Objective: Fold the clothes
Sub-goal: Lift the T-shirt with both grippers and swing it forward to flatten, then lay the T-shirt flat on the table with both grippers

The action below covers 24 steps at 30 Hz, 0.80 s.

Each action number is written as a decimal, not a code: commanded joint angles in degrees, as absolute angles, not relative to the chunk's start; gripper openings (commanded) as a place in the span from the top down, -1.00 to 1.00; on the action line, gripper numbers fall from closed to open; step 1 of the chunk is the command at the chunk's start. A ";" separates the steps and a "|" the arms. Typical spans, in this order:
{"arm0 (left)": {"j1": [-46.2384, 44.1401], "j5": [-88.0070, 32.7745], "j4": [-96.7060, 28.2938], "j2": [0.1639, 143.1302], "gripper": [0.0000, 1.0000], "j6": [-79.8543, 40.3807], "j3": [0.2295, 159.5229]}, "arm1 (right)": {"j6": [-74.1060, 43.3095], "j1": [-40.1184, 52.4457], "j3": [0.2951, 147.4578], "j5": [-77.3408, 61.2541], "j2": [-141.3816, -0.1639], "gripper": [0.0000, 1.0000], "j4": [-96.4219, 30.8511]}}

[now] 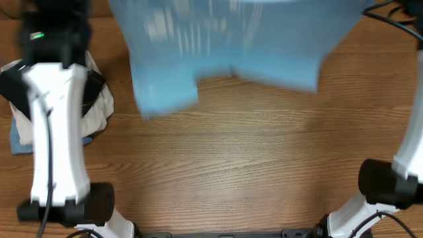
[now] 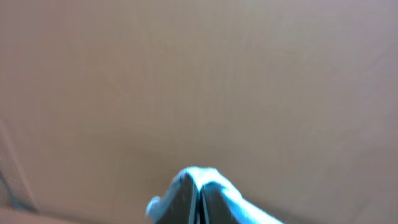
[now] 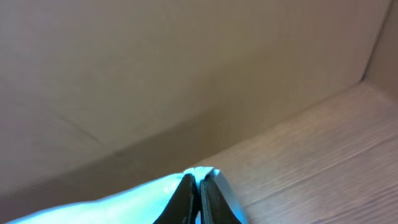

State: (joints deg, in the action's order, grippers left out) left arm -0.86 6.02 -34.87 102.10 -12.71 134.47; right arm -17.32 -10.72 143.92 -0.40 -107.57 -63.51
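Nearest is the plain wood of the bench (image 1: 251, 165). At its left edge sits a pile of black and cream garments (image 1: 99, 99). Farther back the sky-blue T-shirt (image 1: 225, 46) spreads across the far side, blurred. The left fingers (image 2: 179, 208) and right fingers (image 3: 185, 200) are each pinched together on a thin edge of its cloth. With so little fabric held, a quick swing could pull a corner free. The left sleeve might also drag across the pile.
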 commanded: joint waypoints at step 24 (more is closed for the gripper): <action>-3.16 -6.20 -92.73 112.38 0.92 -13.85 104.62 | -13.06 -13.65 100.57 5.52 -105.84 0.92 -87.85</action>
